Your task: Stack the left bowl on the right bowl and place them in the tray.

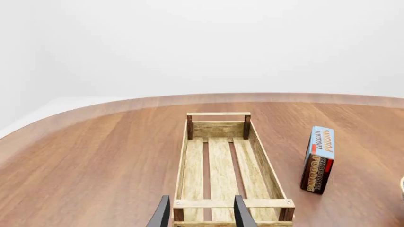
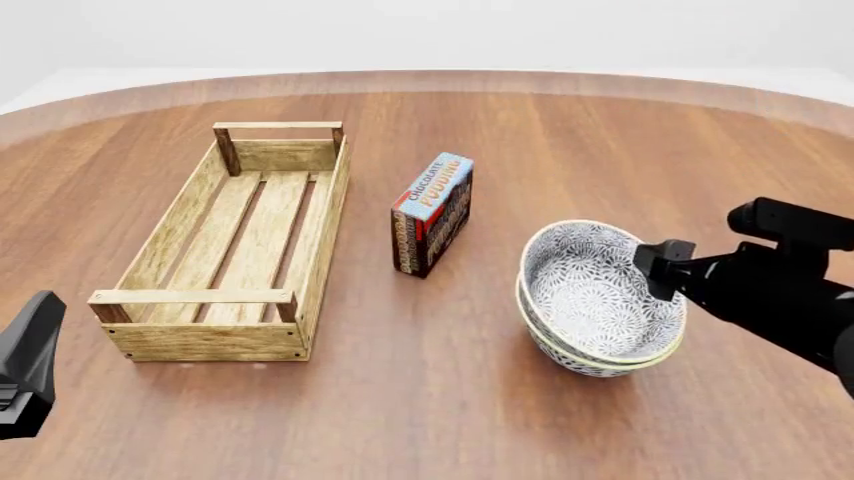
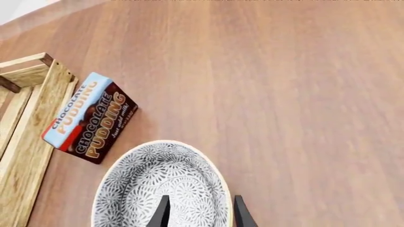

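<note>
Your two bowls (image 2: 598,300) sit nested, right of the pudding box (image 2: 433,213); your right gripper (image 3: 198,210) straddles the top bowl's rim, fingers apart, grip not confirmed; the tray (image 2: 214,300) lies far left w/ bare table around it; left gripper (image 1: 199,213) hovers open at the tray's near end.

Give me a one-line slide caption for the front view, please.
Two patterned bowls sit stacked beside a chocolate pudding box as the right gripper reaches their rim; wooden tray waits empty.
</note>
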You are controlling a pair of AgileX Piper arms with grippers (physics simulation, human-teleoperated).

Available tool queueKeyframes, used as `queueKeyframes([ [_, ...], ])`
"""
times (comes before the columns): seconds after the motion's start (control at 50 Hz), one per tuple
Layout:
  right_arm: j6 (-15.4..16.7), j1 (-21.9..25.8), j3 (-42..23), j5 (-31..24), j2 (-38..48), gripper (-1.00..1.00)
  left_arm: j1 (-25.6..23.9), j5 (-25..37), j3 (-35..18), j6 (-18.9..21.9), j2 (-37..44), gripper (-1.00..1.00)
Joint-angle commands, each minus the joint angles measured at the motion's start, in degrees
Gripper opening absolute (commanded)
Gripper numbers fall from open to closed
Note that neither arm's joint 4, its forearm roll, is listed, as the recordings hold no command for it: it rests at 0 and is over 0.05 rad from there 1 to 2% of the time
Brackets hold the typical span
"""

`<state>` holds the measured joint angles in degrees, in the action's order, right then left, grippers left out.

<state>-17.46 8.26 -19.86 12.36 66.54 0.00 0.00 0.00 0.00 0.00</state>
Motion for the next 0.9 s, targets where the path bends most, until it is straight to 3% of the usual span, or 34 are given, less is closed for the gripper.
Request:
queueKeyframes([
  [0.02, 0.07, 0.32, -0.05, -0.60, -0.88, 1.00, 0.00, 0.00, 0.00, 0.00, 0.00, 1.00],
  [0.24, 1.31, -1.14, -1.54, -2.16, 1.55, 1.00, 0.00, 0.00, 0.00, 0.00, 0.00, 1.00],
  [0.52, 9.85, -5.93, -7.77, -8.46, 5.11, 1.00, 0.00, 0.00, 0.00, 0.00, 0.00, 1.00],
  [0.9, 9.71, -3.09, -4.51, -4.15, 9.69, 1.00, 0.00, 0.00, 0.00, 0.00, 0.00, 1.00],
])
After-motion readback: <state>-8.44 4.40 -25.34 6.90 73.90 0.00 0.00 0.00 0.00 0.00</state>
